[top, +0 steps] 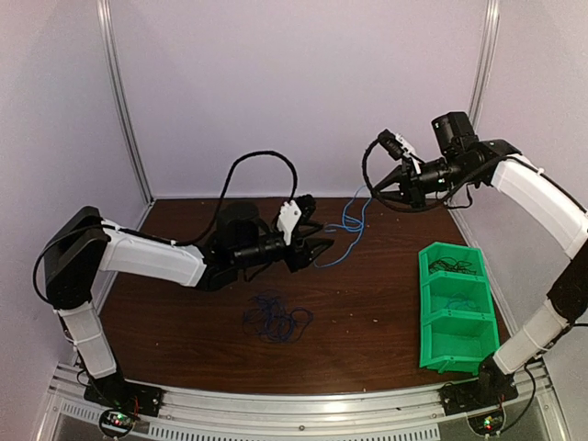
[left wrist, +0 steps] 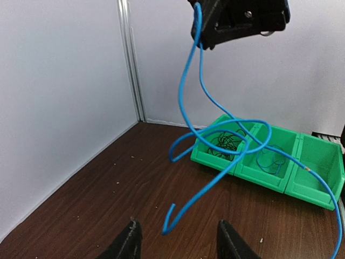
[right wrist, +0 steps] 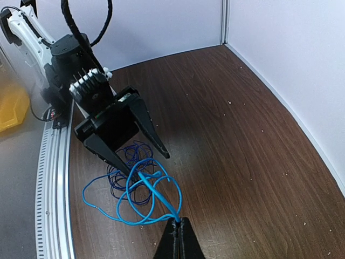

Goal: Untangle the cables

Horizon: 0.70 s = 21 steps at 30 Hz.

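A bright blue cable [top: 350, 220] hangs from my right gripper [top: 377, 191], which is raised over the back of the table and shut on the cable's upper end [right wrist: 175, 208]. The cable's loops [left wrist: 186, 86] dangle down to my left gripper [top: 320, 239]. That gripper is open, and the cable's free end [left wrist: 168, 226] hangs just ahead of its fingertips [left wrist: 129, 237], untouched. A tangle of dark blue and black cables [top: 276, 322] lies on the brown table below, also seen under the left gripper [right wrist: 150, 164] as dark loops [right wrist: 121, 175].
A green three-compartment bin [top: 432, 303] stands at the right; its far compartments hold a black cable coil [left wrist: 223, 141] and a blue one [left wrist: 269, 159]. White walls close the back and both sides. A metal rail [top: 303, 404] runs along the near edge.
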Tool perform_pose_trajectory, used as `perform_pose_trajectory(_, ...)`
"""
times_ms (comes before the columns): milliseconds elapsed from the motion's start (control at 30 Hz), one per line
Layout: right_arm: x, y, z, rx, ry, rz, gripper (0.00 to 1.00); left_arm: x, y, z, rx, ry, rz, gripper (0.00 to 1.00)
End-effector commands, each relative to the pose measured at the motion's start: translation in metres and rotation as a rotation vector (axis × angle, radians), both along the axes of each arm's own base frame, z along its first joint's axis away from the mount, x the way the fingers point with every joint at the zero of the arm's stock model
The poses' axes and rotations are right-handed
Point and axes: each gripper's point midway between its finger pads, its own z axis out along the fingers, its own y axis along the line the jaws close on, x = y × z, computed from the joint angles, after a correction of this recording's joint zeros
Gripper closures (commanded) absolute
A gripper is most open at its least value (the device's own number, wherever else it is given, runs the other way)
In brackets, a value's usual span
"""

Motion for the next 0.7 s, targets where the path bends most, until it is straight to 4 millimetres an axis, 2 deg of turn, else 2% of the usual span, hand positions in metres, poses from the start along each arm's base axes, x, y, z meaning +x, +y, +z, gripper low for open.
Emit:
perform_pose_trajectory(0,-0.016,0.004,0.004,0.009,0.000,0.033,1.00,-0.023,-0.012,-0.011,0.080,-0.042,-0.158,0.51)
perform_pose_trajectory(167,-0.018,0.009,-0.001,0.005,0.009,0.043,1.00,-0.017,-0.011,-0.013,0.080,-0.050,-0.122,0.54)
perform_pose_trajectory(367,-0.018,0.012,-0.003,0.006,0.015,0.050,1.00,0.001,-0.017,-0.016,0.080,-0.041,-0.057,0.54)
perform_pose_trajectory(433,-0.018,0.012,-0.004,0.007,0.020,0.049,1.00,0.002,-0.018,-0.017,0.082,-0.041,-0.056,0.61)
perform_pose_trajectory(567,-0.018,0.012,-0.007,0.002,0.025,0.046,1.00,0.000,-0.017,-0.015,0.067,-0.038,-0.059,0.84)
perform_pose_trajectory(667,-0.016,0.012,-0.010,0.001,0.031,0.040,1.00,-0.001,-0.009,-0.012,0.038,-0.035,-0.036,1.00)
